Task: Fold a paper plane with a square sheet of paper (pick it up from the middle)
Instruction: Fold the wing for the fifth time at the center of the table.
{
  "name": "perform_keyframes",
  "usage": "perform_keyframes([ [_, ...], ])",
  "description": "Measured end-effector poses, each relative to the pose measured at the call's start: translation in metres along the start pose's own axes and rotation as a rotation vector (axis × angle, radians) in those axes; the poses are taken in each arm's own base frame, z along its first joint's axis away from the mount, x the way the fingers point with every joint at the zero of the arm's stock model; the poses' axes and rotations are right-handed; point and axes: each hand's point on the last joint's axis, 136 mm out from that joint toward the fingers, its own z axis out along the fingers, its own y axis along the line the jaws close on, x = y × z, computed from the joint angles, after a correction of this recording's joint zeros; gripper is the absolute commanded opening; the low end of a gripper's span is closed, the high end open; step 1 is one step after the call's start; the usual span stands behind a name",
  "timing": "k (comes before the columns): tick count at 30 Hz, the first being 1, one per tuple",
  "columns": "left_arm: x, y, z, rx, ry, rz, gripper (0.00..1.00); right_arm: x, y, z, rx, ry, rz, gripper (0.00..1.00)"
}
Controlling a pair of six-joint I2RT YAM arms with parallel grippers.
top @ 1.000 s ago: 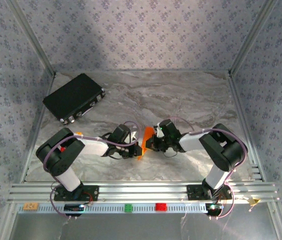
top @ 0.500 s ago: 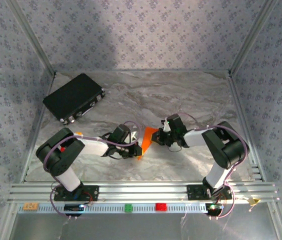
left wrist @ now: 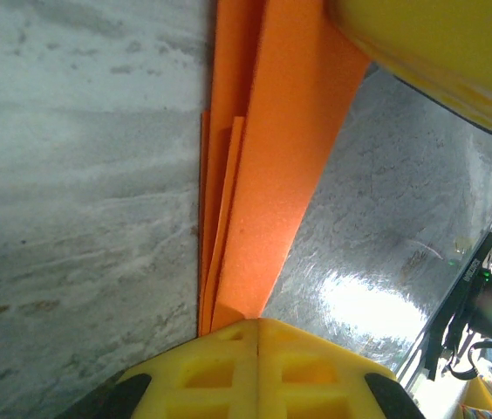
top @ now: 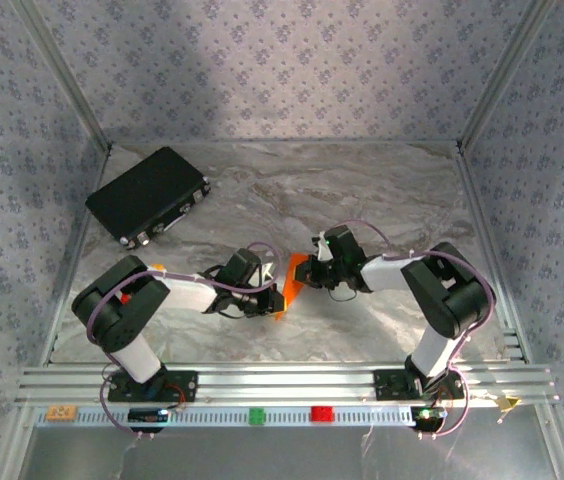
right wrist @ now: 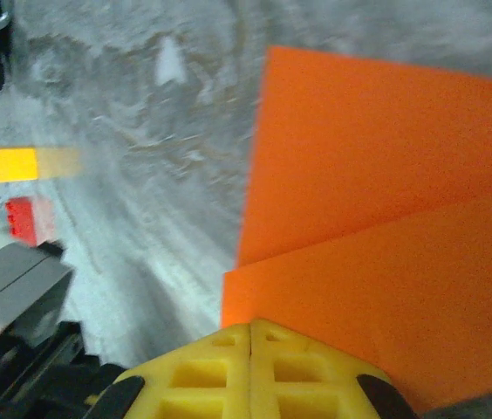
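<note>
desk (top: 392,190): black case (top: 148,196) far left | orange paper sheet (top: 293,281): mid-desk between the arms, raised on edge | progress: layered folds in, pointed dart formed, wings left | left pincer (top: 268,294): clamped on sheet | right pincer (top: 313,273): clamped on sheet's right edge

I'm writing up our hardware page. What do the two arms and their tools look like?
Both the left arm and right arm have white links between bulky black joints, with thin purple cables looping along them. The left tool and right tool have yellow fingers with moulded recesses.
</note>
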Motion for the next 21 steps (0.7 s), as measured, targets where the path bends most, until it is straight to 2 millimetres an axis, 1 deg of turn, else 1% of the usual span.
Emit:
perform_keyframes([
  [2, 0.0, 0.0, 0.0, 0.0, 0.0, 0.0, 0.0, -0.003, -0.008, 0.0, 0.016, -0.006, 0.02, 0.07],
  [5, 0.0, 0.0, 0.0, 0.0, 0.0, 0.0, 0.0, -0.009, -0.012, -0.003, 0.012, -0.015, 0.033, 0.07],
  [10, 0.0, 0.0, 0.0, 0.0, 0.0, 0.0, 0.0, -0.038, -0.033, -0.019, 0.003, -0.078, 0.094, 0.08],
  [12, 0.0, 0.0, 0.0, 0.0, 0.0, 0.0, 0.0, -0.045, -0.038, -0.023, 0.004, -0.096, 0.107, 0.08],
  [17, 0.0, 0.0, 0.0, 0.0, 0.0, 0.0, 0.0, -0.053, -0.045, -0.029, -0.005, -0.106, 0.124, 0.08],
  [21, 0.0, 0.0, 0.0, 0.0, 0.0, 0.0, 0.0, -0.063, -0.052, -0.035, 0.007, -0.132, 0.142, 0.08],
])
